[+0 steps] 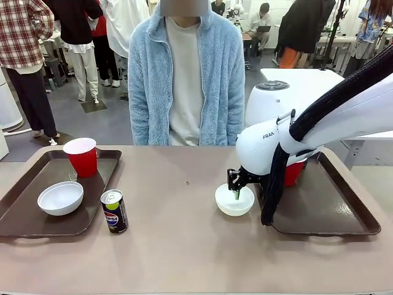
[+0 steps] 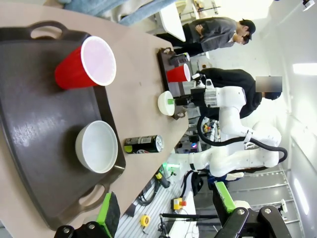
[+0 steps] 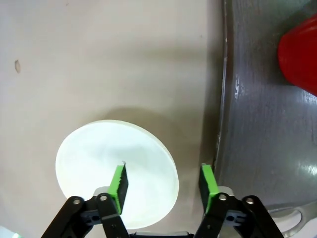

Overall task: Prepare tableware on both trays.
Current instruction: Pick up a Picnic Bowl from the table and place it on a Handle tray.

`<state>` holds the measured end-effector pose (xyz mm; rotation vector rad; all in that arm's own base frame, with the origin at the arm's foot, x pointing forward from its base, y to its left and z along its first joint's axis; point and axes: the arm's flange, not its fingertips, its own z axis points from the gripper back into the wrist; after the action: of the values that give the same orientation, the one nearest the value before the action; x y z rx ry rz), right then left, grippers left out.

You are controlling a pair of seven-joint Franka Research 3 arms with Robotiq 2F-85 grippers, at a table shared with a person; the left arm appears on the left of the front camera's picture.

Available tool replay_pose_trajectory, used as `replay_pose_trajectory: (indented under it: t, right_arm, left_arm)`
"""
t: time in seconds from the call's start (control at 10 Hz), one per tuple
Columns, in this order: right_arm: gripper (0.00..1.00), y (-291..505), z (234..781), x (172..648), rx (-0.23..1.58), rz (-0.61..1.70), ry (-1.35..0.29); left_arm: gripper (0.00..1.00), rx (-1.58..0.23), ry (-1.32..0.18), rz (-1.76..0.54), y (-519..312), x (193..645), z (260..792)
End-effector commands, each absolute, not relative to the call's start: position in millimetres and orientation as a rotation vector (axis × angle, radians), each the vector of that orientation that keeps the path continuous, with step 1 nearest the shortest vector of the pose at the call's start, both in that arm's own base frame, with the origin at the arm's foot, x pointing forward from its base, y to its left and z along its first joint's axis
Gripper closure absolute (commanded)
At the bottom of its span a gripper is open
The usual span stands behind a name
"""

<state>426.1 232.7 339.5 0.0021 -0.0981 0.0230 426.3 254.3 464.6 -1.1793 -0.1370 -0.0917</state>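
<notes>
Now, low in the right wrist frame, the right gripper (image 3: 163, 181) stands released astride the rim of the white bowl (image 3: 99, 158) on the table (image 3: 99, 49), so close squarely before lifting onto the tray (image 3: 267, 124) at right.

A smooth beige desk top (image 1: 184, 252) spreads out beneath the right hand (image 1: 237, 192) and to either side of it. Beyond the hand, past the desk's far edge, lies a dull grey floor (image 1: 110, 126). Farther behind the hand and a little to its right stands a white table with a rounded corner (image 1: 307, 77). Well behind that, a pale work table (image 1: 341, 40) stands among people who are standing or sitting. In the left wrist view, a plain white ceiling (image 2: 297, 114) bears bright rectangular strip lights (image 2: 304, 68). The room is lit evenly and brightly.
</notes>
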Motion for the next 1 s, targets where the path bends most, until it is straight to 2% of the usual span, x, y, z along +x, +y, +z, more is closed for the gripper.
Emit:
replay_pose_trajectory:
  t: [0.0, 0.2, 0.3, 0.4, 0.6, 0.7, 0.8, 0.9]
  right_arm:
    - [1.0, 239.3, 342.4, 429.0, 0.021, 0.017, -0.102]
    - [1.0, 237.3, 340.0, 431.3, 0.018, 0.016, -0.093]
    - [0.97, 236.8, 340.4, 430.7, 0.02, 0.013, -0.092]
    - [1.0, 235.3, 342.2, 430.7, 0.021, 0.015, -0.097]
    - [1.0, 233.0, 349.1, 427.6, 0.024, 0.016, -0.102]
    - [1.0, 230.1, 358.1, 421.6, 0.021, 0.038, -0.111]
    - [0.98, 224.7, 376.1, 412.0, 0.014, 0.067, -0.051]
    - [0.98, 212.7, 409.3, 397.6, 0.009, 0.073, -0.052]
  left_arm:
    - [0.0, -1.185, -0.145, -0.092, 255.8, 427.0, 466.8]
    - [0.0, -1.185, -0.145, -0.092, 255.8, 427.0, 466.8]
    - [0.0, -1.185, -0.145, -0.092, 255.8, 427.0, 466.8]
    - [0.0, -1.185, -0.145, -0.092, 255.8, 427.0, 466.8]
    - [0.0, -1.185, -0.145, -0.092, 255.8, 427.0, 466.8]
    - [0.0, -1.185, -0.145, -0.092, 255.8, 427.0, 466.8]
    - [0.0, -1.185, -0.145, -0.092, 255.8, 427.0, 466.8]
    - [0.0, -1.185, -0.145, -0.092, 255.8, 427.0, 466.8]
